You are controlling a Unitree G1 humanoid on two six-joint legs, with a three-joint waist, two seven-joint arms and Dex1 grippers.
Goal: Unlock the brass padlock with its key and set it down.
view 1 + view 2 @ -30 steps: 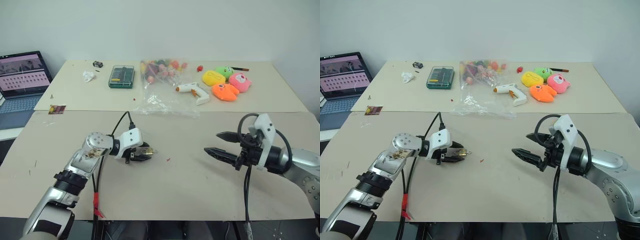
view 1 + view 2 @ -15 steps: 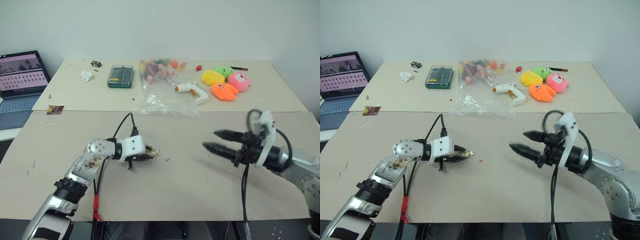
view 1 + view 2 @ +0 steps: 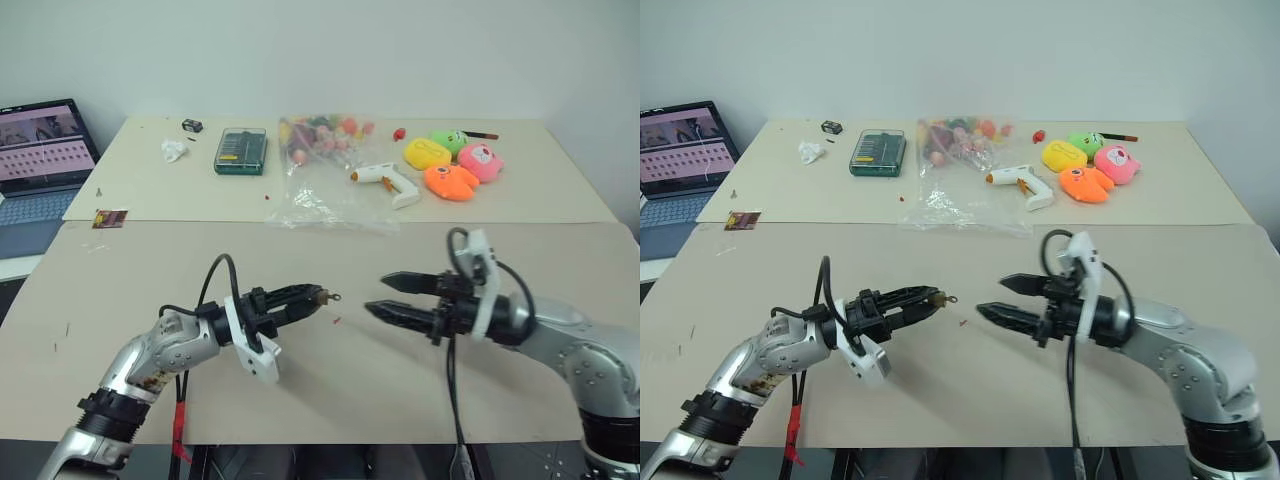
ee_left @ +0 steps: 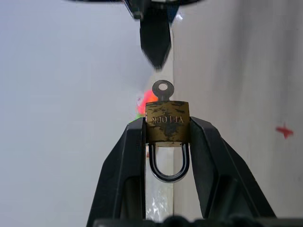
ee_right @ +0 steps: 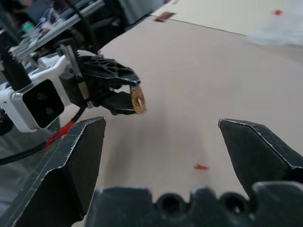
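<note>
My left gripper [image 3: 312, 296] is raised above the tan table [image 3: 420, 400] and points level toward the right. It is shut on the brass padlock [image 4: 167, 122], pinched by its sides between the two black fingers [image 4: 135, 146]. The silvery shackle [image 4: 169, 165] sits back between the fingers. The key [image 4: 163, 88] sticks out of the padlock's outer end. My right gripper [image 3: 378, 295] faces it from a short way off, open and empty. One of its fingertips [image 4: 155, 45] points at the key.
A red speck [image 3: 338, 321] lies on the table below the grippers. A laptop is off the table's left edge, and on the far table are a green case [image 3: 242, 151], a clear bag of sweets [image 3: 325, 170], a glue gun [image 3: 385, 183] and plush toys [image 3: 450, 165].
My left gripper has lifted off the table with the padlock and rolled over, so it now points at the right gripper. My right gripper has moved left toward it, still open.
</note>
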